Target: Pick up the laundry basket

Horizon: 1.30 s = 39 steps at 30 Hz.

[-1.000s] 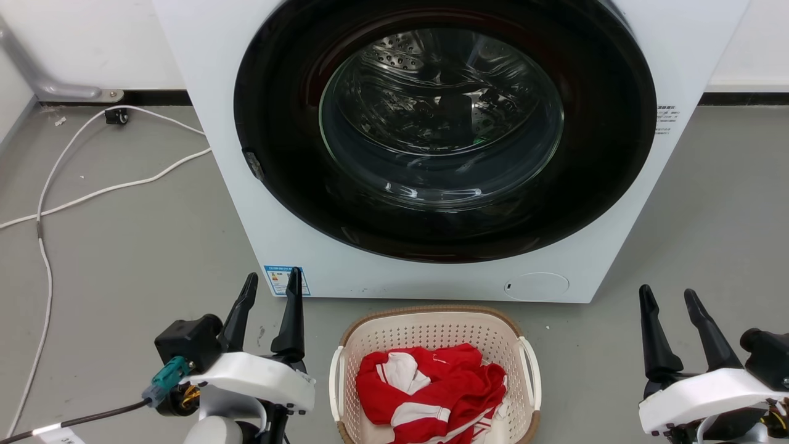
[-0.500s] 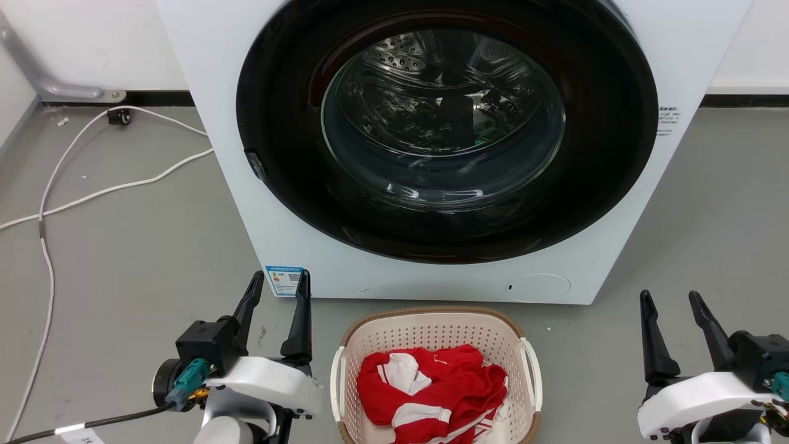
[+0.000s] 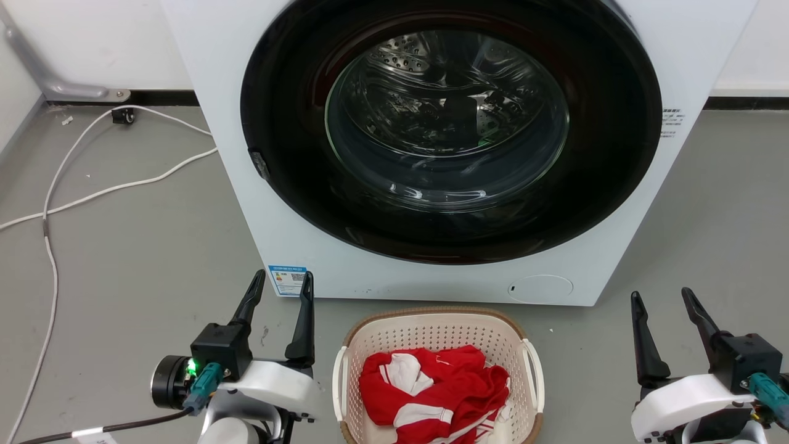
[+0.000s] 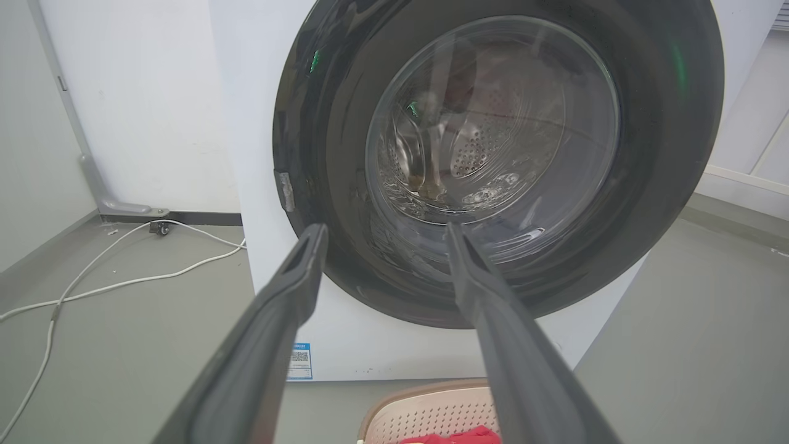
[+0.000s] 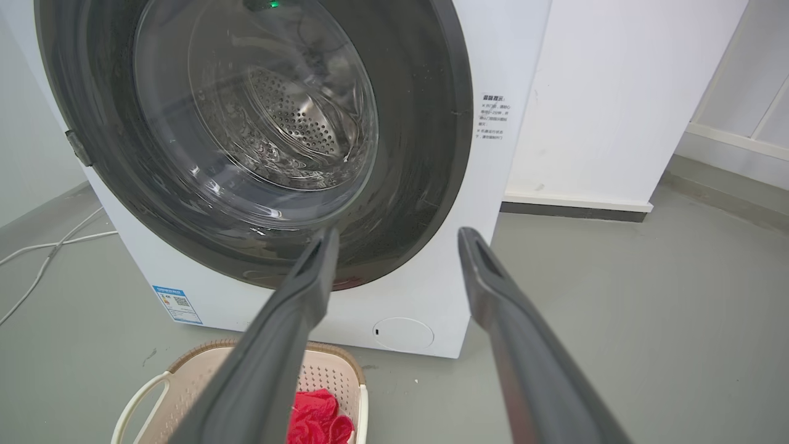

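The laundry basket (image 3: 431, 336), a cream-white perforated plastic container with a brown woven-look rim, stands on the grey floor (image 3: 123, 259) just in front of the white front-loading washing machine (image 3: 431, 285). It holds a crumpled red-and-white garment (image 3: 431, 394). One white handle (image 3: 338, 382) is on the basket's left side and one (image 3: 535, 379) on its right. The bottom edge of the head view cuts off the near end, so the long axis cannot be fixed.

The basket lies between the two grippers, inward of each.

- The left gripper (image 3: 282, 277) is just beside the left handle. Its two dark fingers are spread apart and hold nothing.
- The right gripper (image 3: 660, 294) is well apart from the right handle. Its fingers are likewise spread and hold nothing.

The left arm is the nearer one. Both finger pairs point forward at the machine door, not at the basket. In the left wrist view the basket rim (image 4: 425, 390) sits low between the fingers. In the right wrist view the basket (image 5: 185, 382) lies low and to the left.

Judgement: each gripper must turn inward and descend to reach its handle, and the right arm has farther to go.
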Motion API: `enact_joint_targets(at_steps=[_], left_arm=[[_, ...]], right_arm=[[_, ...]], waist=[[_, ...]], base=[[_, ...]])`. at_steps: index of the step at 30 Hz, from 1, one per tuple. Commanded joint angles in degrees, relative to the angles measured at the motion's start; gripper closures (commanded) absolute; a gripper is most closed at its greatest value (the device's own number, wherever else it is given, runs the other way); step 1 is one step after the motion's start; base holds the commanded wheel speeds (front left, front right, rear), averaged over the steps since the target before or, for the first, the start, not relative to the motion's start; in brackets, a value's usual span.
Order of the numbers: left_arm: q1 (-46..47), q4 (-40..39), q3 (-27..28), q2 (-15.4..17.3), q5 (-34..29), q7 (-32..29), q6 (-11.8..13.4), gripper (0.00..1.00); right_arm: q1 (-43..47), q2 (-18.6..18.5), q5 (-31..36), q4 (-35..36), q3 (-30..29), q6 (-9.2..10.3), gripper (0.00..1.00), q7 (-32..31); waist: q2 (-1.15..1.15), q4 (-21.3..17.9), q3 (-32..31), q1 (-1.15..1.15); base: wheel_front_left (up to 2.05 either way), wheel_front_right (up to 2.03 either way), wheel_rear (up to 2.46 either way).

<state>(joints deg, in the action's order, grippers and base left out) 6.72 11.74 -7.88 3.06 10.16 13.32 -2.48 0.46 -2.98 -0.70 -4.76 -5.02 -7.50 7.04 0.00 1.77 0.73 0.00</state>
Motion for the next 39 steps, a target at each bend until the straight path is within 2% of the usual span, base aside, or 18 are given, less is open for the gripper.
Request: enact_joint_targets(at_steps=[1, 16, 39], left_arm=[[0.8, -0.1, -0.1, 0.2, -1.2, 0.4, 0.2, 0.0], [0.5, 0.1, -0.3, 0.0, -6.6, 2.0, 0.8, 0.0], [1.4, 0.0, -0.2, -0.2, -6.2, 1.9, 1.6, 0.0]], right_arm=[[-0.3, 0.1, 1.6, 0.3, 0.0, 0.02, 0.0, 0.3], [0.5, 0.2, 7.5, 1.7, 0.4, 0.03, 0.0, 1.4], [0.3, 0.2, 5.7, 3.2, 0.8, 0.03, 0.0, -0.1]], waist=[[0.0, 0.0, 0.0, 0.0], [0.0, 0.0, 0.1, 0.0], [0.0, -0.5, 1.4, 0.0]], base=[[0.0, 0.0, 0.0], [0.0, 0.0, 0.0], [0.0, 0.0, 0.0]])
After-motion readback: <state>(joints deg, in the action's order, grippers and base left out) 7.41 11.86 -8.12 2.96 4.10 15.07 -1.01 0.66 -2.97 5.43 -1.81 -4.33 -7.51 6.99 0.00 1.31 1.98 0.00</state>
